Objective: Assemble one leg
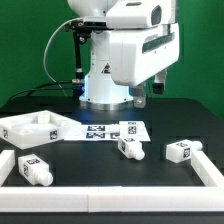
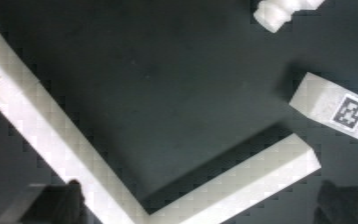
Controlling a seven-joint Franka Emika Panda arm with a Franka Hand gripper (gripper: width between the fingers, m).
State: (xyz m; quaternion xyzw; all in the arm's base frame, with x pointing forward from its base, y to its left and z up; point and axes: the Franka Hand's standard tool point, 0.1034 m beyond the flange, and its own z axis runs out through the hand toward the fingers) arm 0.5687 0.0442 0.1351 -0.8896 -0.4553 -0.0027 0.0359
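Four legs, small white stubby pegs with black-and-white tags, lie on the black table: one on the marker board, one [image 1: 130, 148] near the middle, one [image 1: 182, 151] at the exterior view's right, one [image 1: 35, 168] at the front left. My gripper [image 1: 140, 97] hangs high above the table behind them, open and empty. In the wrist view one tagged leg [image 2: 336, 105] lies on the table and part of another white piece [image 2: 286, 10] shows at the edge. My gripper [image 2: 202, 212] shows only as two dark fingers [image 2: 51, 205] set wide apart, with nothing between them.
A large flat white square panel [image 1: 35, 128] lies at the exterior view's left. The marker board [image 1: 112, 130] lies in the middle. A low white rail [image 1: 110, 190] borders the table's front and sides; its corner [image 2: 158, 195] shows in the wrist view.
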